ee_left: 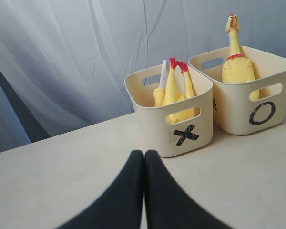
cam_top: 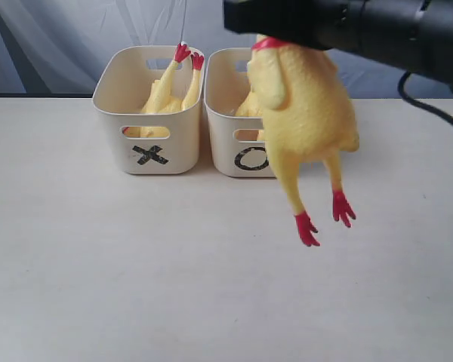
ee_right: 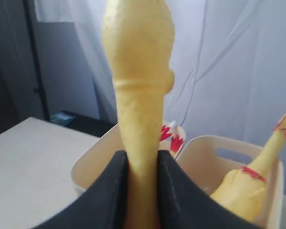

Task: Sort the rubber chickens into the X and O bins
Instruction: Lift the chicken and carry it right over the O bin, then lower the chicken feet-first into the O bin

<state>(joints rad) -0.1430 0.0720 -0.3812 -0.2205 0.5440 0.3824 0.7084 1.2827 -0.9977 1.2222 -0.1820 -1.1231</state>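
Nearest the exterior camera, the table (cam_top: 136,286) is lying bare, with no loose rubber chicken waiting on it. The left gripper (ee_left: 144,155) is hovering well above it, fingers pressed together and carrying nothing.

A little farther in, the right gripper (ee_right: 142,158) is clamping the neck of the held chicken (cam_top: 302,105), which is dangling body-down in the air, its red feet hanging in front of the O bin (cam_top: 223,143).

Behind it, the X bin (cam_top: 177,143) is holding 1 upside-down chicken (cam_top: 170,87), feet poking above the rim. The O bin, touching it side by side, is holding 1 upright chicken (ee_left: 236,62), head rising over the back wall.

So 2 birds are looking sorted and the 3rd is looking like the last; which bin it belongs in I cannot tell.

Each bin's occupant is taking up room, so the dangling feet are probably going to need lifting over a front wall. A black cable (cam_top: 430,105) is trailing at the right, and a pale curtain (ee_left: 62,57) is hanging behind everything.
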